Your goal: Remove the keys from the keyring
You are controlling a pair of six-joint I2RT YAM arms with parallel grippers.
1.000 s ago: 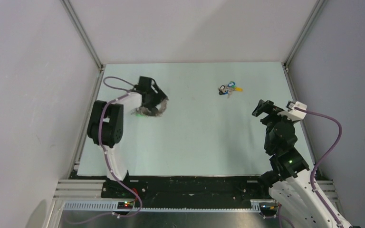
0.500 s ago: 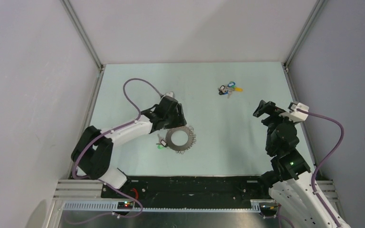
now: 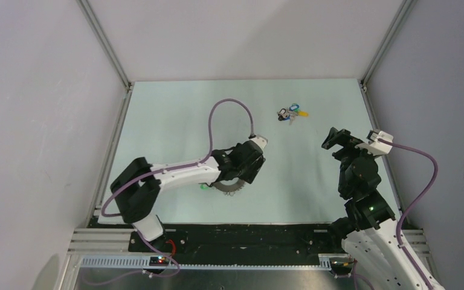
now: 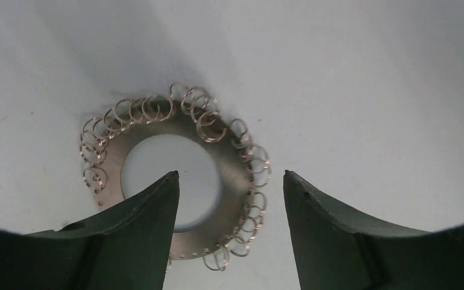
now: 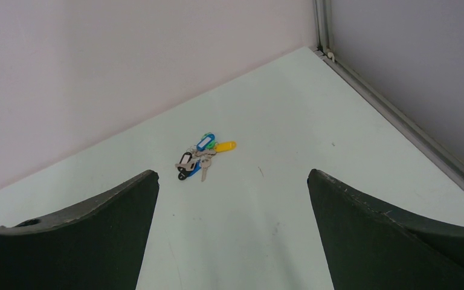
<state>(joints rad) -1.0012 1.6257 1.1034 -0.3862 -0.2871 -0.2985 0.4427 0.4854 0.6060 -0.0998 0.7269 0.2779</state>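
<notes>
The left tool (image 4: 229,181) hangs released above the keyring (image 4: 163,125), seen through my left wrist camera. Its dark fingers (image 4: 139,223) are spread, one crossing the ring's hole and the other clear of the rim. I cannot tell whether the tips touch metal.

From overhead, that arm covers most of the keyring, leaving only a sliver of its near edge. Some wire loops around the rim show there too, but the tiny holes in the band show in the wrist view alone.

Only the overhead camera catches a green key (image 3: 204,186), just left of the keyring and partly under the arm. I cannot make out a second key.

Well right of the keyring, the right tool (image 5: 231,175) gapes wide, gripping nothing. Its camera frames a bunch of blue and yellow-headed keys (image 5: 200,158) on the pale worktop (image 5: 266,229).
</notes>
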